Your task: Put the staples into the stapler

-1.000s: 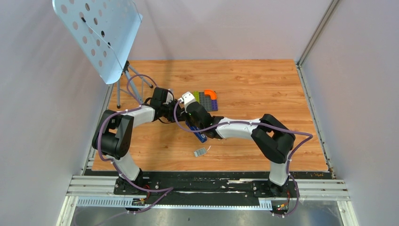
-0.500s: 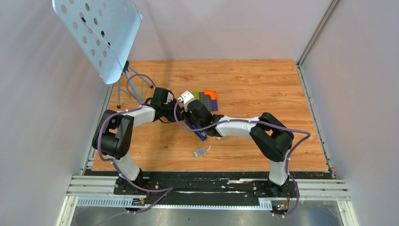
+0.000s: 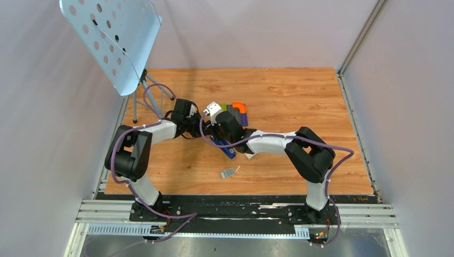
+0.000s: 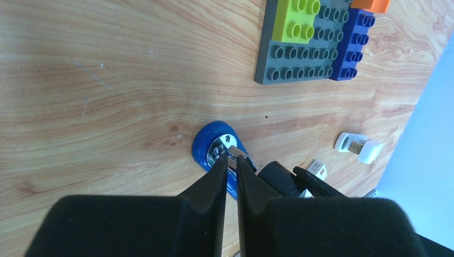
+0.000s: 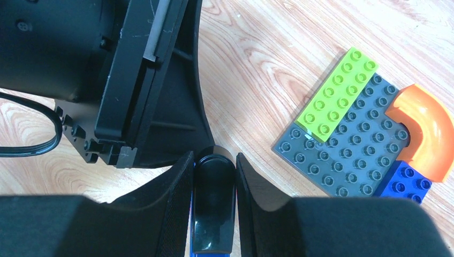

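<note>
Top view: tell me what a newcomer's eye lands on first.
Mid-table, both arms meet over the blue stapler: the right tool clamps its black end, and the left tool, tips nearly together, sits at its silver inside. Just behind them lies a colourful block plate, and a pale blue perforated stand looms over the far left corner.

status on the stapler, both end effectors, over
Right end effector clamped on stapler at its black top. Left end effector nearly shut at blue nose. Staples in open stapler, at left tips. Block plate stands apart.
</note>
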Robot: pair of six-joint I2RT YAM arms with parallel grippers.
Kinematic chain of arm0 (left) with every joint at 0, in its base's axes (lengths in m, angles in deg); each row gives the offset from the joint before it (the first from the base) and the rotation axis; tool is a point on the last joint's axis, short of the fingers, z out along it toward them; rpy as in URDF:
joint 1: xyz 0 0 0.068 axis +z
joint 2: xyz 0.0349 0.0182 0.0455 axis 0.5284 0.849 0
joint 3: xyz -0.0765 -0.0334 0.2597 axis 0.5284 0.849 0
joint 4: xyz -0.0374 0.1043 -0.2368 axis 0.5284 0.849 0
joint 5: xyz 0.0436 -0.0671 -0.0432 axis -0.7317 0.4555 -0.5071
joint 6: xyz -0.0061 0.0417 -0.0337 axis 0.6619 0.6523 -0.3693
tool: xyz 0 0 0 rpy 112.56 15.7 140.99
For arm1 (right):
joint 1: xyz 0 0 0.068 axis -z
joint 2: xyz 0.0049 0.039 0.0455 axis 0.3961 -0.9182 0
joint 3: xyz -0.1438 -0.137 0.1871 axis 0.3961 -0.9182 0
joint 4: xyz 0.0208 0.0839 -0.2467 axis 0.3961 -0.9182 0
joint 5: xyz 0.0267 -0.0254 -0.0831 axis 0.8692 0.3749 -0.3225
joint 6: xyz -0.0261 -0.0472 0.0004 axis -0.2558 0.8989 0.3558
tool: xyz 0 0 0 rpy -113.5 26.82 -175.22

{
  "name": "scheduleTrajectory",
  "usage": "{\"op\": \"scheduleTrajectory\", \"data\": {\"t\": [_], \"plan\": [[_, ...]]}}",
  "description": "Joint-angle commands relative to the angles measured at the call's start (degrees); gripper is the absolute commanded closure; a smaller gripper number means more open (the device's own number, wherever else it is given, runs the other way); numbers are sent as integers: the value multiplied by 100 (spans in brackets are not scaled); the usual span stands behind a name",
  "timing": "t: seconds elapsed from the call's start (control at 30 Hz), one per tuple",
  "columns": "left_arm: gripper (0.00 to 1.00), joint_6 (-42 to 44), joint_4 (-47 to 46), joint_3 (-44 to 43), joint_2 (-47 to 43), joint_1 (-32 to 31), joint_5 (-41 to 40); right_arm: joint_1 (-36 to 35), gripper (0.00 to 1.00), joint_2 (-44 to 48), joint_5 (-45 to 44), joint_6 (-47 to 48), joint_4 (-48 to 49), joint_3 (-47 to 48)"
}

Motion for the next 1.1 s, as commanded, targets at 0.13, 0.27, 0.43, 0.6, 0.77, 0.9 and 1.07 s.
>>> {"op": "scheduleTrajectory", "data": {"t": [0.13, 0.27, 0.43, 0.6, 0.77, 0.9, 1.07], "plan": [[90, 63, -274, 135, -260, 326, -597, 215, 100, -112, -15, 210, -685, -362], [86, -1, -521, 404, -338, 515, -332, 239, 100, -97, 22, 209, -628, -454], [85, 84, -544, 375, -345, 546, -92, 265, 100, -99, 156, 209, -588, -453], [82, 134, -549, 359, -415, 557, 54, 368, 100, -44, 529, 460, -511, -508], [82, -24, -721, 371, -460, 566, 387, 552, 100, 49, 1048, 532, -331, -656], [80, 41, -675, 390, -512, 565, 393, 567, 100, -22, 1195, 558, -360, -564], [77, 349, -563, 360, -479, 560, 434, 558, 87, -79, 1355, 450, -523, -351]]}}
